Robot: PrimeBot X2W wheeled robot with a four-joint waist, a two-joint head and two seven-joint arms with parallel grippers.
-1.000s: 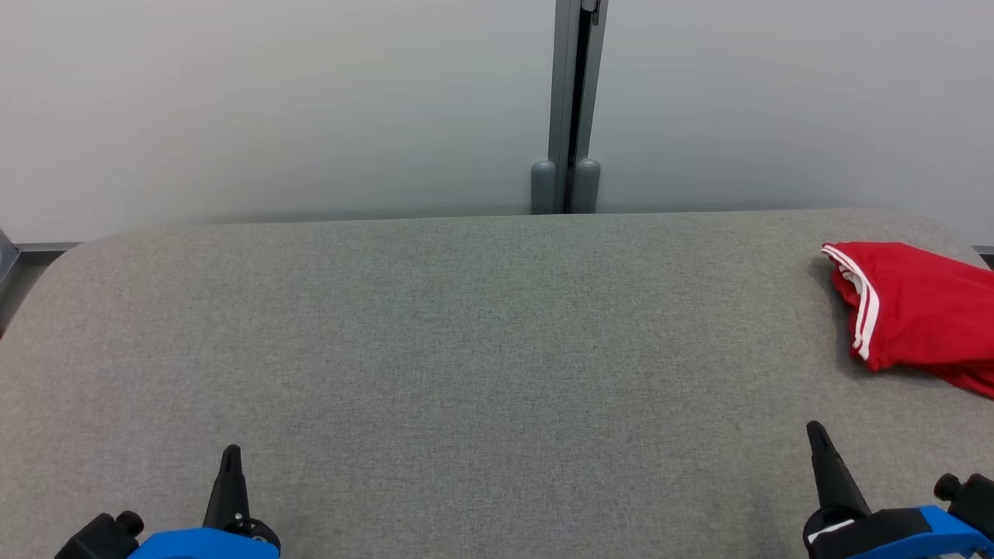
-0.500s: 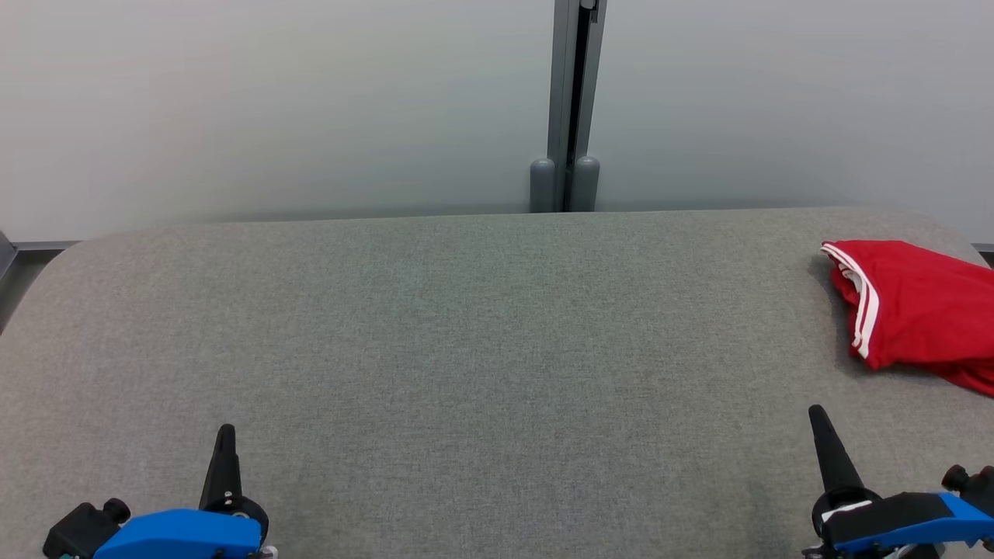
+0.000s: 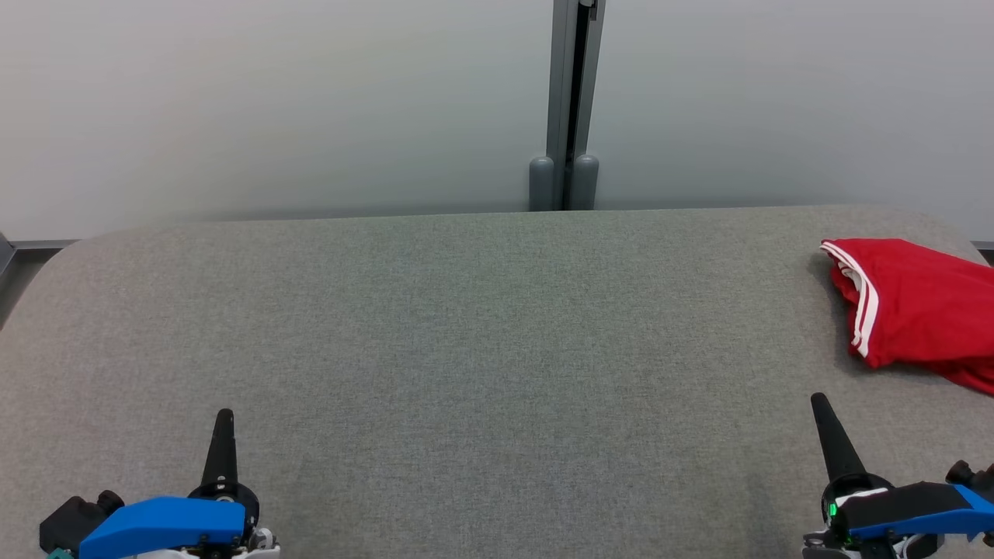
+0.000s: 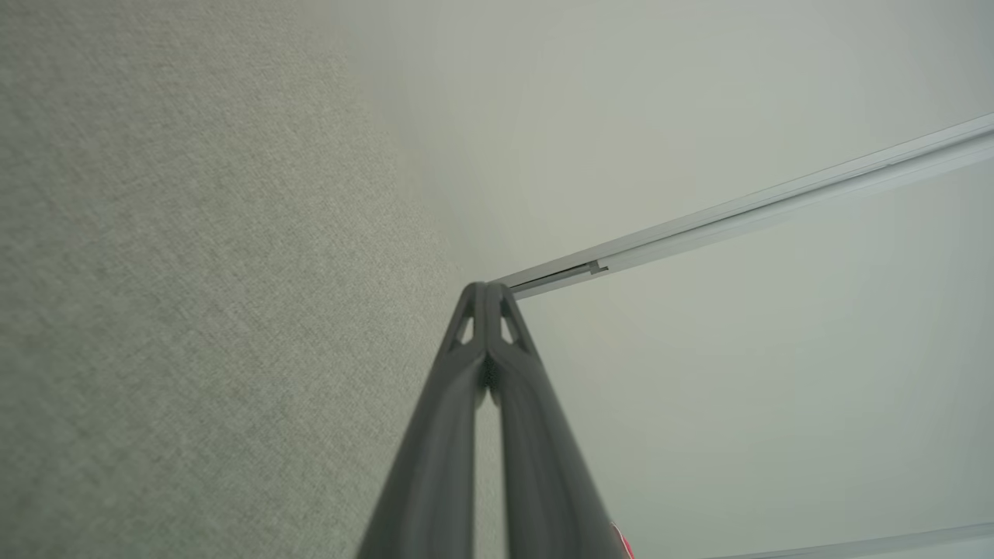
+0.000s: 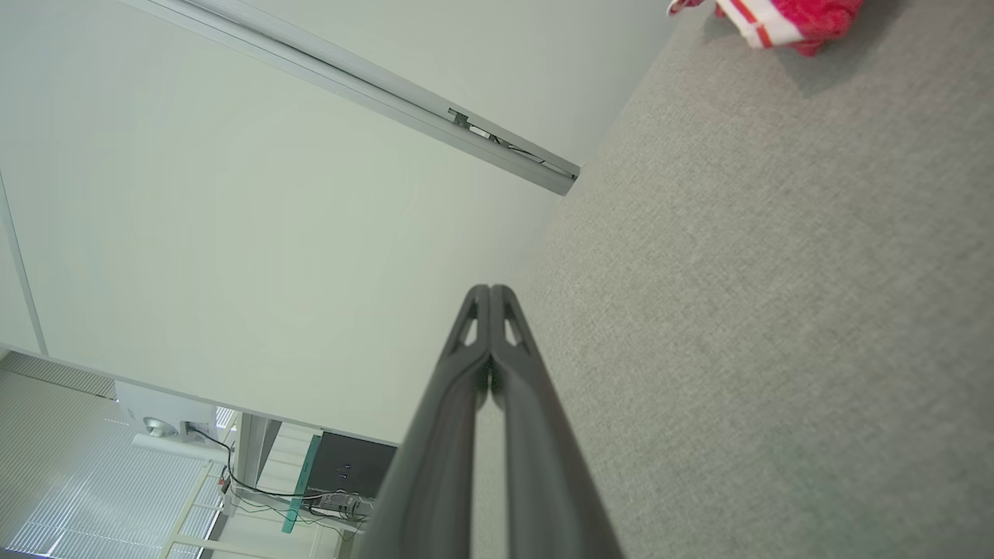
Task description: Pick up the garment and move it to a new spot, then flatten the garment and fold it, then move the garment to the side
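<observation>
The red garment [image 3: 920, 310], with white stripes along one edge, lies bunched at 3 o'clock on the grey fabric bench [image 3: 466, 334] in the head view, and the picture's border cuts off part of it. The left gripper [image 3: 223, 415] sits at 7 o'clock and the right gripper [image 3: 818, 400] at 5 o'clock. Both point toward 12 o'clock, with fingers pressed together tip to tip and holding nothing. The garment lies toward 1 o'clock from the right gripper, near but apart. A grey post [image 3: 573, 93] stands against the pale wall [image 3: 272, 109] at 12 o'clock, behind the bench.
</observation>
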